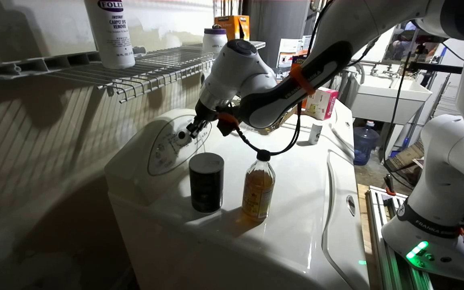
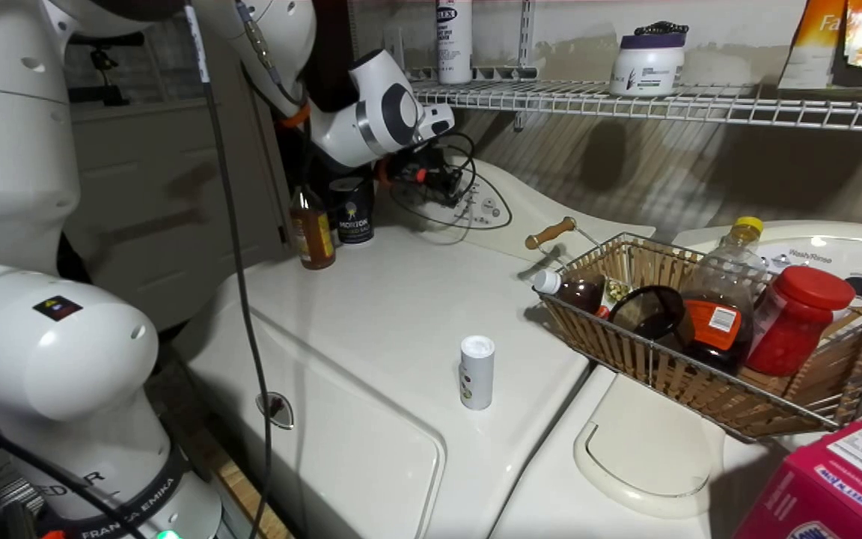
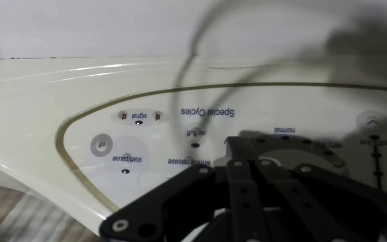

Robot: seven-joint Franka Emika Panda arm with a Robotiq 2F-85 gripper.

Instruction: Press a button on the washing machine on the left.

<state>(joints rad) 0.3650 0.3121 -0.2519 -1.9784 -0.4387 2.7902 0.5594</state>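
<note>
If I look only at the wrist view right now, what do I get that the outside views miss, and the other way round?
Only the wrist view: readable lettering, upside down, such as the "off" button, "start/pause" label and "Special Cycles" heading.

Only the exterior views, both of them: the dark canister, bottle of amber liquid and small white cylinder, standing on the washing machine, plus the wire shelf.

Shared by all: the control panel, its words too small to read from outside, and the gripper covering part of it.
</note>
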